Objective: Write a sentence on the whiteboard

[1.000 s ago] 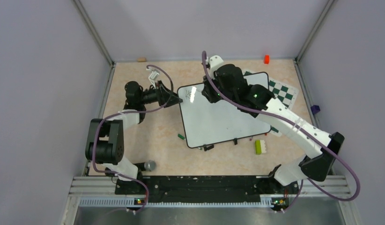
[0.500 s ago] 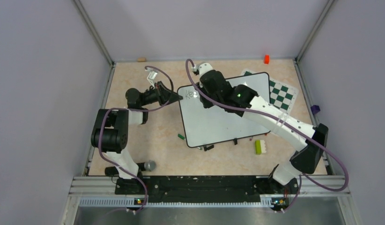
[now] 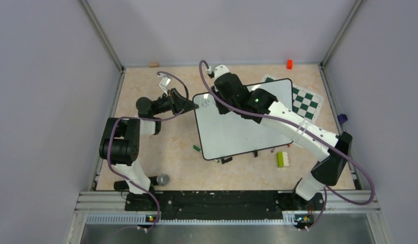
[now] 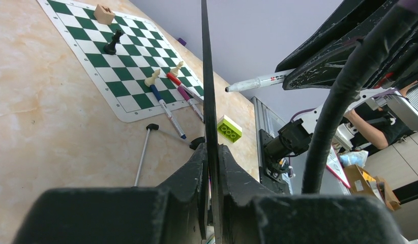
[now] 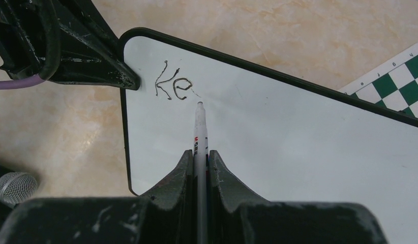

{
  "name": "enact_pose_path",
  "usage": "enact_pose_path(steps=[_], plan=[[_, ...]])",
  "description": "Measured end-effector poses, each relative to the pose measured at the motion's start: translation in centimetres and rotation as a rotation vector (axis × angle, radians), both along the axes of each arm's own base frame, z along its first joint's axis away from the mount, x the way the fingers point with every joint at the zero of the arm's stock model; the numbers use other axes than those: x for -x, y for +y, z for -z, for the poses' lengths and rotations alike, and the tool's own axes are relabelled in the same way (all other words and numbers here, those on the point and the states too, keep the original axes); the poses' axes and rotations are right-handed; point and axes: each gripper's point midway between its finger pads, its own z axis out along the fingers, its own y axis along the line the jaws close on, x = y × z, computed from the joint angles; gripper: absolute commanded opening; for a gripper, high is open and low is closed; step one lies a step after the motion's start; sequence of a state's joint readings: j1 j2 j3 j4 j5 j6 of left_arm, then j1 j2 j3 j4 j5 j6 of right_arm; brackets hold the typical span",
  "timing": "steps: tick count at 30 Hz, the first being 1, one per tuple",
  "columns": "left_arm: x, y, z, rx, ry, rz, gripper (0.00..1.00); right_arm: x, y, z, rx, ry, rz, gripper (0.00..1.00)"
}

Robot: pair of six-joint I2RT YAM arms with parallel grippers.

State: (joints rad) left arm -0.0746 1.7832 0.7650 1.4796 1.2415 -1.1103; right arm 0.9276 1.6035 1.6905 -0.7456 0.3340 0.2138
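I find the left gripper [image 4: 211, 152] clamped on the whiteboard [image 3: 237, 132] corner, upper centre. The right gripper [image 5: 201, 153] grasps a marker [image 5: 199, 119], tip beside the sentence [image 5: 172, 87], which reads "Ke".

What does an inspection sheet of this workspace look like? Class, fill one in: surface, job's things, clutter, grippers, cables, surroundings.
Surface: beige marbled table.
Job's things: whiteboard on the table; sentence reads only "Ke", unfinished.
Clutter: chess mat, green brick, microphone, orange block, spare markers.
Grippers: left gripper fingers shut on the whiteboard's rim; right gripper shut on a marker, tip beside the "e".
Cables: purple cables loop off both arms.
Surroundings: plain lilac walls.
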Motion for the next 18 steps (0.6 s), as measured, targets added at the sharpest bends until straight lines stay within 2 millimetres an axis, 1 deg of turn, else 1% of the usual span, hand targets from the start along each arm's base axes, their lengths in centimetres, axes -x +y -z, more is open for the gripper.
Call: enact_pose_path(steps=[13, 18], plan=[[0.03, 0.0, -0.03, 0.0, -0.002, 0.001, 0.06, -0.13, 0.18, 0.64, 0.016, 0.009, -0.003, 0.0], [0.03, 0.0, -0.03, 0.0, -0.002, 0.001, 0.06, -0.31, 0.44, 0.32, 0.008, 0.003, -0.004, 0.0]])
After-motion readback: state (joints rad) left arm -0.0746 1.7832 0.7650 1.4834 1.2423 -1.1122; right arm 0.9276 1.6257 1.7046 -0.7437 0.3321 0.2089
